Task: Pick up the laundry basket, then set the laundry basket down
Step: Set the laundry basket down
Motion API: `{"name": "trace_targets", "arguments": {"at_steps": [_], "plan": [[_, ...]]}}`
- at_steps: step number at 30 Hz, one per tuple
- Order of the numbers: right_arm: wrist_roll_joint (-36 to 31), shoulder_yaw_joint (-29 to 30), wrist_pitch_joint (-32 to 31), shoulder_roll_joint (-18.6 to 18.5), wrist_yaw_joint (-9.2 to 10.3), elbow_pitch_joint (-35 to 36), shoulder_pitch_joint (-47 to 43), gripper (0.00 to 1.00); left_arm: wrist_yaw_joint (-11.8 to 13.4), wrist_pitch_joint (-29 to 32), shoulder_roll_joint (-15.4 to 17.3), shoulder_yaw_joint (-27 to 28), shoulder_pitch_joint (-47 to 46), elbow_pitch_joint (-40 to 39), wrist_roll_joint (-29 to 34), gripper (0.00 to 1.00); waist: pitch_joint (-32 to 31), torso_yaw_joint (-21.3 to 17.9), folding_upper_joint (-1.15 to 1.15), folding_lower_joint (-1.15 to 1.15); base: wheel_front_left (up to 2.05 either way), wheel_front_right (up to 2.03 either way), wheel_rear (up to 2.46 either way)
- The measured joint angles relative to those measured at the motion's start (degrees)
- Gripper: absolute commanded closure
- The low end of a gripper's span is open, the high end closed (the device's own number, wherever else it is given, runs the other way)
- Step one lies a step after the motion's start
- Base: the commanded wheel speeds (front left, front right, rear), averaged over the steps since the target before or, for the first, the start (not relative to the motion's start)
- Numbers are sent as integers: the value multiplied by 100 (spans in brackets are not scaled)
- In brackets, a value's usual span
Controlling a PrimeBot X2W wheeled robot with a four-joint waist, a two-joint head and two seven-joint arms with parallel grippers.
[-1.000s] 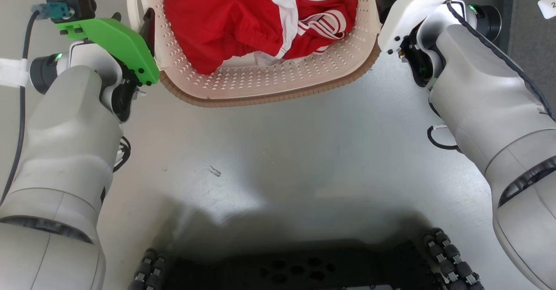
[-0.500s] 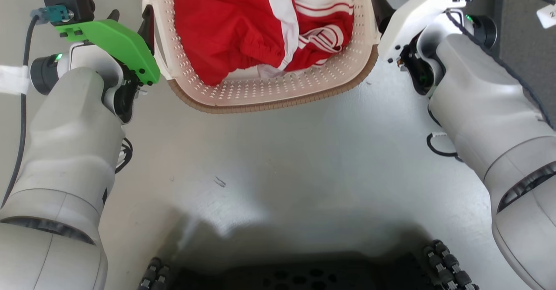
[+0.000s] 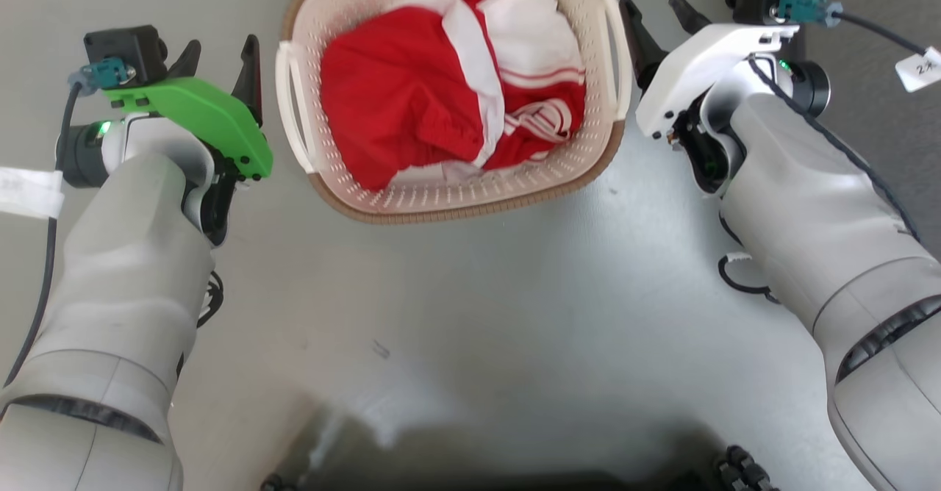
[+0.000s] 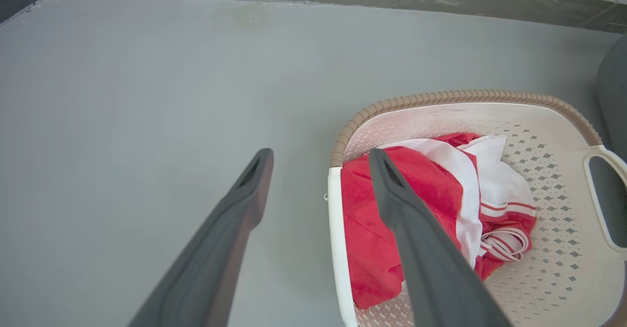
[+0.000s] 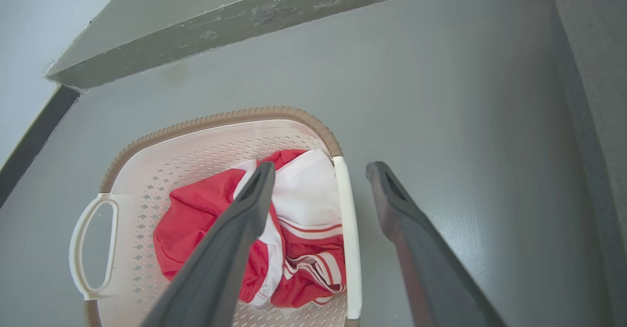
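We find the laundry basket (image 3: 441, 210) resting on the grey floor (image 3: 470, 292), with red and white clothes (image 3: 397, 109) inside. We judge it light, stiff plastic, best taken by its side handles (image 3: 288, 109). The left gripper (image 3: 220, 46) and right gripper (image 3: 650, 7) flank it, each just beside a handle, jaws spread and holding nothing
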State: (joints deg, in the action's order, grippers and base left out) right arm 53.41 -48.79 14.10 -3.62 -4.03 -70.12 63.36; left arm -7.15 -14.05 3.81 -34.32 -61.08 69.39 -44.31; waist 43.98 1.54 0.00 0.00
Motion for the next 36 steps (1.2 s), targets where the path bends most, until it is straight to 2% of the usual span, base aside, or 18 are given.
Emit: {"name": "trace_targets", "arguments": {"at_steps": [5, 9, 17, 25, 32, 36], "plan": [[-45, 97, 43, -33, -16, 143, -204, 0, 0, -41, 83, -10, 165, -175, 46, 0, -419, -8, 0, 0, 0, 0, 0], [-152, 338, 43, -182, 18, 594, -253, 0, 0, -47, 155, 4, 310, -339, 149, 0, -709, -21, 0, 0, 0, 0, 0], [-531, 753, 43, -387, 170, 1343, -618, 0, 20, -46, 506, 446, 531, -1310, 359, 0, -1298, -68, 0, 0, 0, 0, 0], [-1018, 1214, 43, -579, 472, 2125, -1126, 0, 219, -46, 600, 780, 1177, -2087, 700, 0, -1890, -122, 0, 0, 0, 0, 0], [-1596, 1593, 43, -642, 817, 2902, -1686, 0, 417, -46, 634, 1049, 1705, -2838, 1060, 0, -2389, -163, 0, 0, 0, 0, 0], [-1903, 1803, 47, -665, 878, 3332, -2040, 0, 527, -46, 624, 1178, 2125, -3198, 1200, 0, -2649, -186, 0, 0, 0, 0, 0]]}}
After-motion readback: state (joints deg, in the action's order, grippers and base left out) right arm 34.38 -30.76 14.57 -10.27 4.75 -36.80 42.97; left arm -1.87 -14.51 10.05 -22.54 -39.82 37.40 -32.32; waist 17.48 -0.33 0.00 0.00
